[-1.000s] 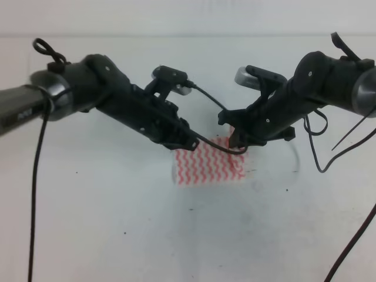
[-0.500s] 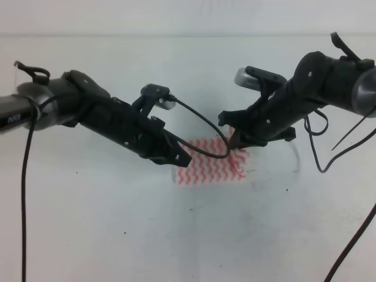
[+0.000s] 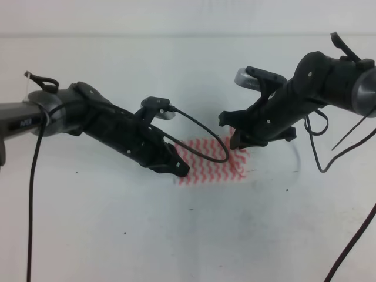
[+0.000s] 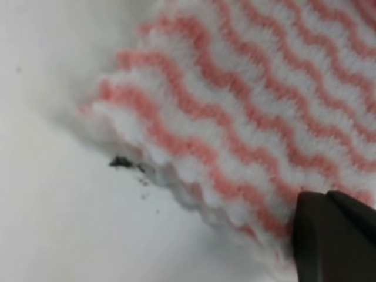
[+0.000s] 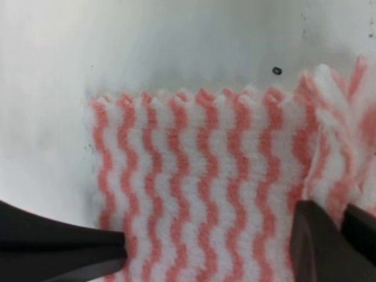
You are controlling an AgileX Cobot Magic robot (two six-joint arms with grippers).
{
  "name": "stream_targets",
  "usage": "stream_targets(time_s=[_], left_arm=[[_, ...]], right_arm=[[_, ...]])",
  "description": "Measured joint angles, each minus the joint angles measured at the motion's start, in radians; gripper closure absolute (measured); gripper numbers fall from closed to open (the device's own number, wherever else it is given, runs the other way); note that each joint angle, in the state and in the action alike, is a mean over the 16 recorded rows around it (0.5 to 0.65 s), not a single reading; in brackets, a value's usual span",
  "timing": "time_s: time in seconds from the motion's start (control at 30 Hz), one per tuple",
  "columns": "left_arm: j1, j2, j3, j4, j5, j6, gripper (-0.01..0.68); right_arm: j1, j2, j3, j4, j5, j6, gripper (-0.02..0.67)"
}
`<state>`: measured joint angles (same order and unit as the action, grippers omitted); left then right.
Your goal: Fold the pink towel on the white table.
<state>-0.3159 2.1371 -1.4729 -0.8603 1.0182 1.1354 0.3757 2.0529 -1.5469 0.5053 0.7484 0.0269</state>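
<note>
with both arms crowded low over the pink towel [image 3: 214, 161], which lies folded small near the middle of the white tabletop [image 3: 176, 235], the risk looks to me like a dragged or sprung-open fold. the left pincer [image 3: 179, 167] sits at the towel's left edge; its wrist view shows one dark fingertip [image 4: 332, 235] against the stacked, wavy layers, but i cannot tell whether it is clenched or released. the right pincer [image 3: 238, 141] is down at the far right corner with its fingers [image 5: 317, 235] spread across the cloth, holding nothing that i can see, beside a puckered, lifted bit of towel. if either arm slides sideways while pressing, the thin layers could shift apart, or that raised corner could flop back.
</note>
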Motion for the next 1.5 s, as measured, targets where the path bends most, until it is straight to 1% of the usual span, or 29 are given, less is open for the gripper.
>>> stream_targets(time_s=[0.47, 0.73, 1.03, 1.23, 1.37, 1.5], left_arm=[[0.001, 0.0, -0.042, 0.029, 0.1, -0.059, 0.679], [0.001, 0.024, -0.044, 0.071, 0.084, -0.108, 0.679], [0.001, 0.01, -0.045, 0.073, 0.054, -0.109, 0.678], [0.001, -0.019, -0.046, 0.045, 0.008, -0.054, 0.678], [0.005, -0.035, -0.045, 0.001, -0.012, 0.017, 0.678], [0.021, -0.039, -0.035, -0.082, -0.017, 0.112, 0.679]], right_arm=[[0.001, 0.003, 0.0, -0.001, 0.0, 0.0, 0.661], [0.001, 0.003, 0.0, -0.002, 0.0, 0.0, 0.661], [0.001, 0.003, 0.0, -0.002, 0.0, 0.0, 0.661], [0.001, 0.003, 0.0, -0.002, 0.0, 0.0, 0.66], [0.001, 0.002, 0.0, -0.002, 0.001, -0.001, 0.661], [0.0, 0.001, 0.0, -0.002, 0.005, -0.001, 0.661]])
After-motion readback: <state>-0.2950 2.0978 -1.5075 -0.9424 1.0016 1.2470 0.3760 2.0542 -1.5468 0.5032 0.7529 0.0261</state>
